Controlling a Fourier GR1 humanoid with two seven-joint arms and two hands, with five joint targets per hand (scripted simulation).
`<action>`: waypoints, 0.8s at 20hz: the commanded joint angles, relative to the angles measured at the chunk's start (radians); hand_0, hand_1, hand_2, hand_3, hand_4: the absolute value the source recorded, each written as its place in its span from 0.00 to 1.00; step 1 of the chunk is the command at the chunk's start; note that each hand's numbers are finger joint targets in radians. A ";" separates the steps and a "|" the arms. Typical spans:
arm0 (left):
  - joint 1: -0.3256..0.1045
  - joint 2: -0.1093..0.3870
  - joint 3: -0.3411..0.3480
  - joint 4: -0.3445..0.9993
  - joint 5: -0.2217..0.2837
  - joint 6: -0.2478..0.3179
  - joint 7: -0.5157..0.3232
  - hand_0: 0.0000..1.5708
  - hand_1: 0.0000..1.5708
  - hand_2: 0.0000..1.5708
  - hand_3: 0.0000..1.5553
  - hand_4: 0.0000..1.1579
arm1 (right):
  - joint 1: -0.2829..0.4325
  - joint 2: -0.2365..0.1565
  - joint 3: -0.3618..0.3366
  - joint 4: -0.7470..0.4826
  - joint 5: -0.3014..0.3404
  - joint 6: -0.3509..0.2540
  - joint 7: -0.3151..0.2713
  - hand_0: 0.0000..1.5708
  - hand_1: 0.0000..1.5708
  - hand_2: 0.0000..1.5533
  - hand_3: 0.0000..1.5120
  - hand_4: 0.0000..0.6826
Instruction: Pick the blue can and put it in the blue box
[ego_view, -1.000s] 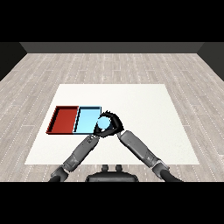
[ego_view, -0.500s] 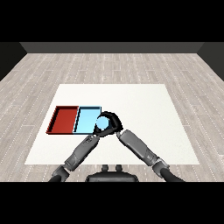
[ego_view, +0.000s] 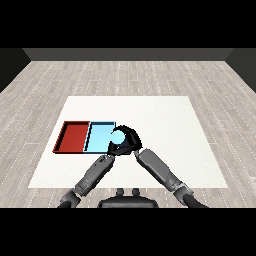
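Head view, my right hand: my right hand (ego_view: 129, 141) is curled round the blue can (ego_view: 118, 136), carrying it at the right-hand edge of the blue tray (ego_view: 98, 137).
Head view, blue can: it sits inside my fingers, its pale top showing, over the tray's near right corner rather than its middle.
Head view, my left hand: my left hand (ego_view: 113, 148) lies just under my right, close to the can; I cannot tell how its fingers are set.
Head view, red tray: the red tray (ego_view: 72, 136) lies beyond the blue one, farther to my left.
Risk, release point: if I let go here, I judge the can may land on the rim and tip out onto the table (ego_view: 165, 120).
Risk, crowding: my hands are nearly touching, so opening could knock the can.
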 joint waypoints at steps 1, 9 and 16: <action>-0.025 -0.016 0.014 0.031 0.022 -0.007 0.013 1.00 1.00 0.97 0.93 0.95 | 0.026 0.017 -0.024 -0.006 0.014 0.025 0.011 0.00 0.00 0.00 0.00 0.00; 0.004 0.007 0.064 0.003 -0.025 -0.043 0.023 1.00 1.00 0.99 0.95 0.98 | 0.032 0.018 -0.043 0.033 0.002 0.051 -0.027 0.00 0.00 0.00 0.00 0.00; -0.015 -0.017 0.025 0.066 -0.020 -0.003 -0.016 1.00 1.00 1.00 0.97 0.98 | 0.088 0.018 -0.128 -0.124 0.041 0.106 0.096 0.00 0.00 0.00 0.00 0.00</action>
